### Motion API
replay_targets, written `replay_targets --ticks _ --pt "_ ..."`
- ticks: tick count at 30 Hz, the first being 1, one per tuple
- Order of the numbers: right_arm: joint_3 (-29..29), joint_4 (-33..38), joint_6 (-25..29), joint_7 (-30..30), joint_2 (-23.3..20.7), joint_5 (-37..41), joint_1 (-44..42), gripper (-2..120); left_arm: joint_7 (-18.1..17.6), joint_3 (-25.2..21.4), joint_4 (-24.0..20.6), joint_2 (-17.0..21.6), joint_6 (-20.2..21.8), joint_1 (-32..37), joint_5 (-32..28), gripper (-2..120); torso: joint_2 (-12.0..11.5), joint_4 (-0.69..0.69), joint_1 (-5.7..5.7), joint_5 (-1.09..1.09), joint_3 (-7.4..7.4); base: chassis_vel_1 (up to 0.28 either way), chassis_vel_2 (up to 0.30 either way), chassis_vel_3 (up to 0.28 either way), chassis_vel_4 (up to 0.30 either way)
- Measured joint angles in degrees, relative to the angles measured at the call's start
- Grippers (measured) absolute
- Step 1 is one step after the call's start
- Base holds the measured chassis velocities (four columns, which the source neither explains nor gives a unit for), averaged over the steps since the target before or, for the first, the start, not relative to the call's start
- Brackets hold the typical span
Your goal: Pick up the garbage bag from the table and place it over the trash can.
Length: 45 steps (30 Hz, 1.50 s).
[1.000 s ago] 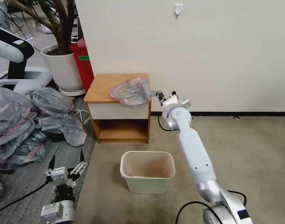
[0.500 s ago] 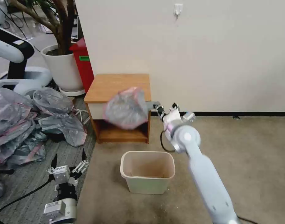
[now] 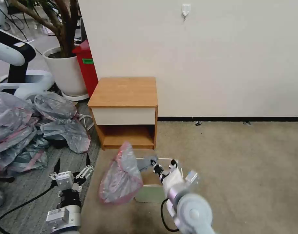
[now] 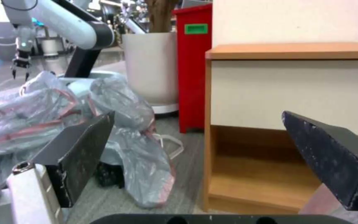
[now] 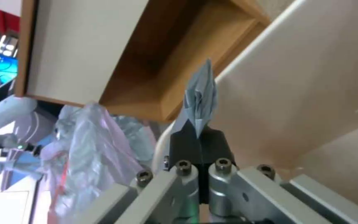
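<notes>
The garbage bag [image 3: 121, 178], crinkly grey with a pink rim, hangs in the air over the left side of the cream trash can [image 3: 152, 194] and hides part of it. My right gripper [image 3: 152, 165] is shut on a pinched fold of the bag over the can. The right wrist view shows the same gripper [image 5: 198, 137], its jaws pressed together on that fold, the bag [image 5: 84, 146] drooping beside them and the can's inner wall [image 5: 311, 93] behind. The wooden table [image 3: 124, 92] has a bare top. My left gripper [image 3: 71, 164] is open, low at the left.
A heap of similar grey-and-pink bags [image 3: 32, 126] lies on the floor left of the table. A tall red bin [image 3: 87, 65] and a white plant pot [image 3: 66, 70] stand behind it. Another robot [image 3: 12, 55] is at the far left. Open carpet [image 3: 236, 162] lies to the right.
My right arm has drawn back from the table and come down, carrying the bag off the tabletop to the trash can's left rim. The left arm has barely moved.
</notes>
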Motion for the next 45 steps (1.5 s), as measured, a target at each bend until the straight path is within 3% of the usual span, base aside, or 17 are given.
replay_targets --ticks 16,32,35,39,41,43,45 --pt "-2.8 -2.0 2.0 -1.0 0.8 -9.5 -2.1 0 0.2 0.1 -0.5 0.4 -0.2 0.2 0.1 100 0.0 0.0 0.0 0.0 0.0 0.0 0.0 0.0 0.0" --pt "-2.9 -3.7 2.4 -2.6 -1.2 -13.3 -1.2 0 0.4 0.0 -0.5 2.1 0.1 0.1 -0.2 100 0.0 0.0 0.0 0.0 0.01 0.0 0.0 0.0 0.0" --pt "-3.1 -3.7 2.4 -2.6 -1.5 -13.7 -1.3 7 0.5 0.2 -0.4 2.1 0.2 0.1 -0.2 100 0.0 0.0 0.0 0.0 0.01 0.0 0.0 0.0 0.0" --pt "-3.6 -3.5 2.2 -2.7 -1.7 -14.6 -1.6 27 0.6 0.4 -0.2 2.0 0.2 0.1 -0.2 100 0.0 0.0 0.0 0.0 0.01 0.0 0.0 0.0 0.0" --pt "-3.7 -3.5 2.2 -2.7 -1.7 -14.8 -1.6 29 0.6 0.4 -0.2 1.9 0.2 0.1 -0.1 100 0.0 0.0 0.0 0.0 0.01 0.0 0.0 0.0 0.0" --pt "-3.8 -3.6 2.2 -2.8 -1.9 -15.6 -1.7 41 0.6 0.4 -0.2 1.9 0.2 0.1 -0.1 100 0.0 0.0 0.0 0.0 0.01 0.0 0.0 0.0 0.0" --pt "-3.8 -3.6 2.2 -2.8 -1.9 -15.7 -1.8 43 0.6 0.4 -0.2 1.9 0.2 0.1 -0.1 100 0.0 0.0 0.0 0.0 0.01 0.0 0.0 0.0 0.0"
